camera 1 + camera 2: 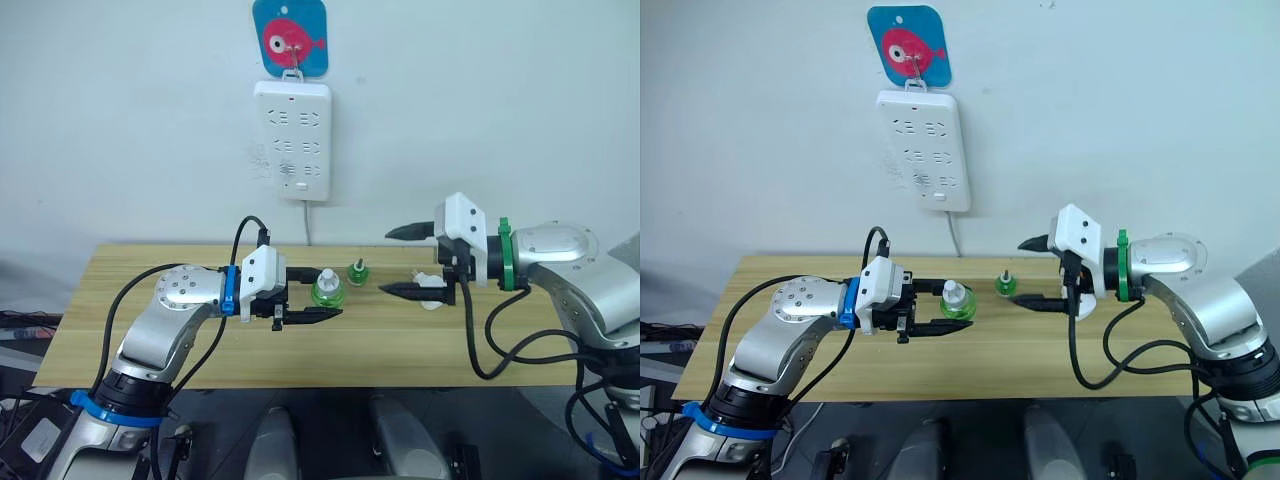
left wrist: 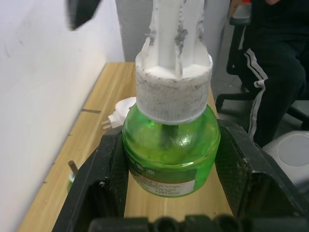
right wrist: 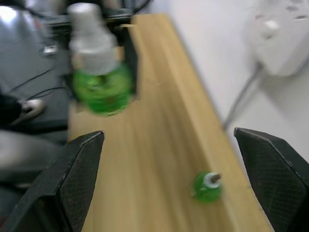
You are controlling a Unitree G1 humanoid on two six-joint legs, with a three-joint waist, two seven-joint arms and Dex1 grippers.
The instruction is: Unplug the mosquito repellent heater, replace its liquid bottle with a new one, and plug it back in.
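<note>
A green liquid bottle (image 1: 328, 291) with a white cap is in the air above the wooden table (image 1: 200, 345), and my left gripper (image 1: 312, 300) is shut on its body (image 2: 169, 145). A smaller green bottle (image 1: 357, 271) with a bare wick stands just to its right. The white mosquito repellent heater (image 1: 432, 300) lies on the table further right, away from the socket, with its prongs (image 2: 107, 124) showing. My right gripper (image 1: 404, 262) hovers open and empty over the table; its lower finger crosses in front of the heater.
A white multi-socket power strip (image 1: 292, 125) hangs on the wall under a blue fish hook (image 1: 290, 38), its cable dropping behind the table. A person (image 2: 270, 72) sits on a chair past the table's right end.
</note>
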